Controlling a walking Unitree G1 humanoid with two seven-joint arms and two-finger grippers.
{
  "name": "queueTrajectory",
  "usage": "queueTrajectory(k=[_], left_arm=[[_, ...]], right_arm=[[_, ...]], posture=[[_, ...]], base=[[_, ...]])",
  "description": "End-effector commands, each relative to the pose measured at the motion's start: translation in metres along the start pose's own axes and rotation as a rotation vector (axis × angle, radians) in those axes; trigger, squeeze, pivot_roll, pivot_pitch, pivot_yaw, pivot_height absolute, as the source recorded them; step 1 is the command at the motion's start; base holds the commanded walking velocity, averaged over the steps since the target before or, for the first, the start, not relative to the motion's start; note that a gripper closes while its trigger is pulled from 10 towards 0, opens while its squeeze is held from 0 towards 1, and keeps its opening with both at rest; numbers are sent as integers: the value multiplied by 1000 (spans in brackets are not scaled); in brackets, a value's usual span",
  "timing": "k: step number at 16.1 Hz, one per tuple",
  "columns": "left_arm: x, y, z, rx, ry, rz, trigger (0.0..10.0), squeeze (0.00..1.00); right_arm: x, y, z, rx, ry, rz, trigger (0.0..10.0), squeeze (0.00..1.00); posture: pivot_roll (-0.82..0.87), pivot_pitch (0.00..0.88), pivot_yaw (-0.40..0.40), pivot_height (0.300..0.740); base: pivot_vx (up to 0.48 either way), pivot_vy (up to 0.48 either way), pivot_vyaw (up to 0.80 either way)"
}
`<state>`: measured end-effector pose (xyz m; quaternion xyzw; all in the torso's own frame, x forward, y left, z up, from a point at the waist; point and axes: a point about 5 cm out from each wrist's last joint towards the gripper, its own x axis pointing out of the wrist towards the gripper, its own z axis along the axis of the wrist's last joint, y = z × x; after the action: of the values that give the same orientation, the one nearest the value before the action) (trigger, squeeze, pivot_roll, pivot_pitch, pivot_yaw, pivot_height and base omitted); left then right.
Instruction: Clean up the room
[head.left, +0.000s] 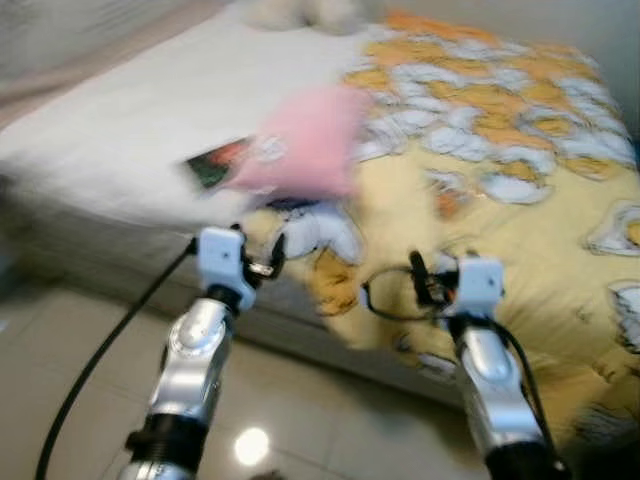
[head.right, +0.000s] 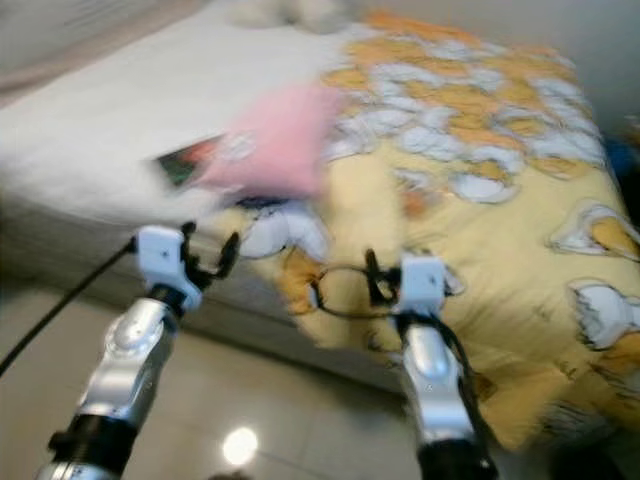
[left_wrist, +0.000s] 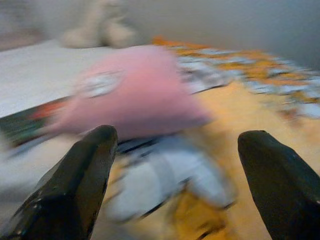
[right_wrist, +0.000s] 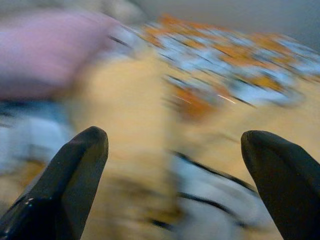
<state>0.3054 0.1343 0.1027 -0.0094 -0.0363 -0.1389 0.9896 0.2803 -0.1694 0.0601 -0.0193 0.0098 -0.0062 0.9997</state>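
Closing on pink pillow (head.left: 305, 140) atop bed (head.left: 120, 130); left gripper (left_wrist: 175, 165) & right gripper (right_wrist: 175, 170) both spread wide, empty; needing slower, steadier approach, imgs blurring.

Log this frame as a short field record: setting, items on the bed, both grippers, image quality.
setting: bed with white sheet, tiled floor in front
blanket: yellow patterned blanket over the bed's right part, hanging over the near edge
pink item: soft pink item near the bed's middle, at the blanket's edge
flat item: dark, book-like, partly under the pink item
far end: pale plush shape, too blurred to identify
left gripper: fingers open, empty, aimed at pink item
right gripper: fingers open, empty, over blanket
image quality: motion blur in every view
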Motion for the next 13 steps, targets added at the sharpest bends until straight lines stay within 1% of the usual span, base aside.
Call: queueTrajectory(k=[1, 2, 5, 7, 9, 10, 11, 12, 13], left_arm=[[1, -7, -1, 2, 3, -32, 10000, 0], [3, -8, 0, 0, 4, -41, 10000, 0], [7, -7, 3, -7, -4, -46, 10000, 0], [7, -7, 3, -12, -6, -46, 10000, 0], [7, -9, 3, -17, -8, -37, 10000, 0], [7, -9, 4, 11, -14, -3, 10000, 0], [7, -8, 3, 34, -1, 49, 10000, 0], [6, -7, 0, 29, 18, 77, 10000, 0], [1, -8, -5, -20, 35, 121, 10000, 0]], right_arm=[[-1, -8, -1, -24, 5, -16, 10000, 0], [0, -6, 1, -33, -2, -1, 10000, 0], [2, -5, 1, -48, 7, 2, 10000, 0], [3, -4, 0, -51, 16, 5, 10000, 0], [4, -5, 1, -52, 18, 6, 10000, 0], [4, -3, 1, -46, 16, 19, 10000, 0], [4, -1, 2, -41, 10, 36, 10000, 0], [4, 1, 3, -42, 6, 47, 10000, 0], [4, 3, 3, -36, 6, 68, 10000, 0]], posture=[[33, 0, -6, 740], [33, 0, -8, 740], [33, 0, -9, 740], [30, 0, -9, 740], [29, 0, -11, 740], [32, 0, -12, 740], [32, 0, -12, 740], [33, 0, -13, 740], [33, 0, -15, 740]], base=[[0, 476, 0], [0, 480, 0], [0, 480, -756], [0, 480, -703], [0, 480, 0], [0, 0, 0], [0, 0, 0], [0, 0, 0], [0, 0, 0]])
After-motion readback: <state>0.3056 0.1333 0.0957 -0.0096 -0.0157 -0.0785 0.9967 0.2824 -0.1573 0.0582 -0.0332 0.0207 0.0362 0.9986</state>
